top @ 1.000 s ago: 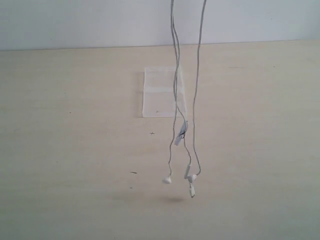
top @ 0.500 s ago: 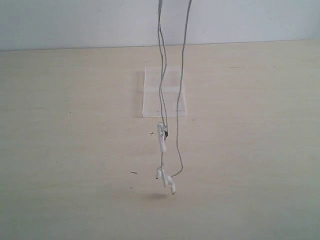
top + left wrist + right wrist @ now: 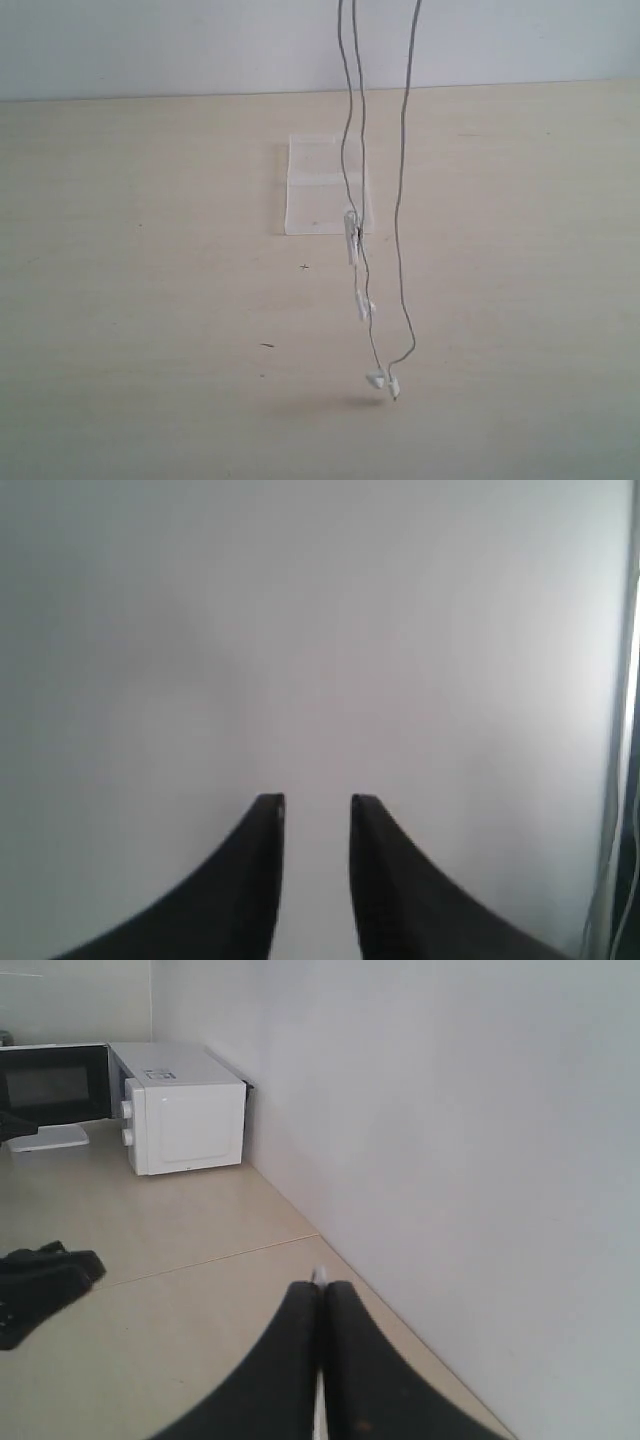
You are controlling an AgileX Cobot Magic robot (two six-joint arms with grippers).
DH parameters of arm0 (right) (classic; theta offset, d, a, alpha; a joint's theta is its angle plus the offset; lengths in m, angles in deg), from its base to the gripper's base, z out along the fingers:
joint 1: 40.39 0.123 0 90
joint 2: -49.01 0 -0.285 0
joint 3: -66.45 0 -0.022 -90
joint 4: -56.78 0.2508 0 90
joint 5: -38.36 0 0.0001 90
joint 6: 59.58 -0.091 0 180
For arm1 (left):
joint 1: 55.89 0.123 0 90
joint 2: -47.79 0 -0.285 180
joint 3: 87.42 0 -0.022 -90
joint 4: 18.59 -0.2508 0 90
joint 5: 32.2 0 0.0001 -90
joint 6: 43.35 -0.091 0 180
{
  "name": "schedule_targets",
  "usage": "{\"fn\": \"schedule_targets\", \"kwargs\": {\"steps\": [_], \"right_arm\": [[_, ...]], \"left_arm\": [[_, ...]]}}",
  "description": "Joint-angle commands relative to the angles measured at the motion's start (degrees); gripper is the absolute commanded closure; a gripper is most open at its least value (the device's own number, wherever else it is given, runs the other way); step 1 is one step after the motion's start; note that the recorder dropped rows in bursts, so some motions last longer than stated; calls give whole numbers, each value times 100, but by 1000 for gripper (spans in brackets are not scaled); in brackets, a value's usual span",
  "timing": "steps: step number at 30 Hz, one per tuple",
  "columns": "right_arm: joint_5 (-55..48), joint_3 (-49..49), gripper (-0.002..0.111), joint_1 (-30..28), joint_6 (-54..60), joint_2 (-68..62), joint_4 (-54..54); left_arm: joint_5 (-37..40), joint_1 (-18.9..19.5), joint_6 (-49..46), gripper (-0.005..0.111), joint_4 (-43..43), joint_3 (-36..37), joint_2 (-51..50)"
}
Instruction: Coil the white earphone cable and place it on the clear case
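Observation:
The white earphone cable hangs in several long strands from above the top edge of the exterior view. Its earbuds dangle just over the table, in front of the clear case. The case lies flat on the table near the back wall. Neither gripper shows in the exterior view. In the right wrist view my right gripper is shut, with a white bit of the cable poking out between the tips. My left gripper faces the bare wall, its jaws apart with nothing between them.
The light wooden table meets a white wall at the back. The right wrist view shows a white microwave with a black front, and the black fingers of my left gripper at the left edge.
The hanging cable swung left, then back to the right. Its earbuds now hang a little further right and lower than a second ago.

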Motion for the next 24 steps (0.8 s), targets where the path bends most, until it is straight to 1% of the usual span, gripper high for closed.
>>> {"fn": "schedule_targets", "kwargs": {"steps": [1,6,9,10,12,13,14,16,17,18,20,21,22,24], "right_arm": [[3,-3,108,10,35,16,32],[3,-3,108,10,35,16,32],[3,-3,108,10,35,16,32],[3,-3,108,10,35,16,32],[3,-3,108,10,35,16,32],[23,-3,108,10,35,16,32],[23,-3,108,10,35,16,32],[10,-3,108,10,35,16,32],[10,-3,108,10,35,16,32],[10,-3,108,10,35,16,32],[10,-3,108,10,35,16,32],[10,-3,108,10,35,16,32],[10,-3,108,10,35,16,32],[9,-3,108,10,35,16,48]], "left_arm": [[-881,-27,241,65,-804,-78,-1099],[-2194,-27,229,45,-1034,-78,-2338],[-2897,-27,-58,33,-1090,-118,-3165],[-2897,-37,-57,31,-1168,-166,-3349],[-2897,-253,-57,30,-1426,-396,-3777],[-2897,-557,-109,30,-1481,-579,-4022],[-2897,-703,-234,30,-1481,-647,-4125],[-2897,-1403,-863,30,-1481,-959,-4403],[-2897,-1603,-962,30,-1481,-1045,-4480],[-2728,-1859,-1019,30,-1481,-1164,-4584],[-2110,-2287,-1118,30,-1369,-1397,-4750],[-1861,-2412,-1178,30,-1337,-1484,-4828],[-1695,-2626,-1246,30,-1263,-1621,-4957],[-1680,-2919,-1317,30,-1234,-1835,-5217]]}}
